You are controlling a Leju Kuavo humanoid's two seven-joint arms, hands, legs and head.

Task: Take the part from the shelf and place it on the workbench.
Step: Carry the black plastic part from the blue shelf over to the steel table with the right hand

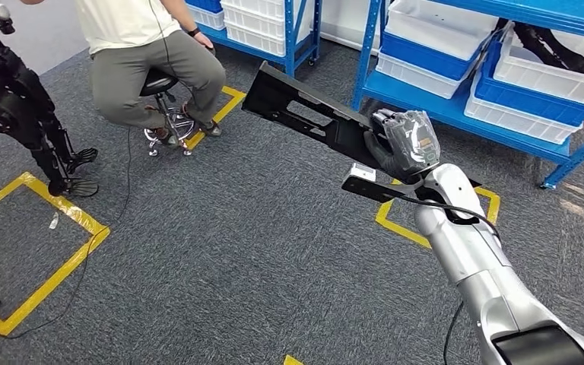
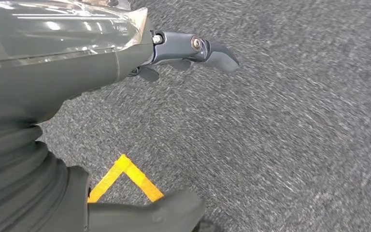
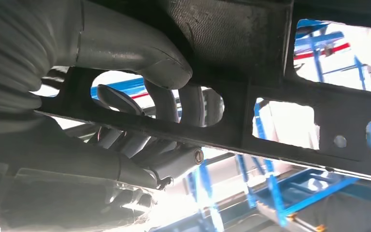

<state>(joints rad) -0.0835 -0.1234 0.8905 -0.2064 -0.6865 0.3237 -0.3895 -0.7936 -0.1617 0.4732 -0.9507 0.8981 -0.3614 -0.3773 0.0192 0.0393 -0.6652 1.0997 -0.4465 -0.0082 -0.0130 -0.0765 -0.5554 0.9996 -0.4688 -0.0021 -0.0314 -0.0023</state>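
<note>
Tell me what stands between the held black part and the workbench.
Cannot tell: the right robot hand grips the black part above carpet, and a seated person is ahead, but I see no workbench.

No readable text, label, brand, number or sign showed anywhere in these views. The long black part point(image 1: 312, 118) carried no visible lettering, and neither did the white bins point(image 1: 547, 80) on the blue shelf point(image 1: 456, 114). The yellow tape point(image 1: 38, 228) on the carpet formed plain outlines, with no characters on it. A small white object point(image 1: 363, 172) sat by the right wrist, any marking on it too small to read. Both wrist views showed no writing.
</note>
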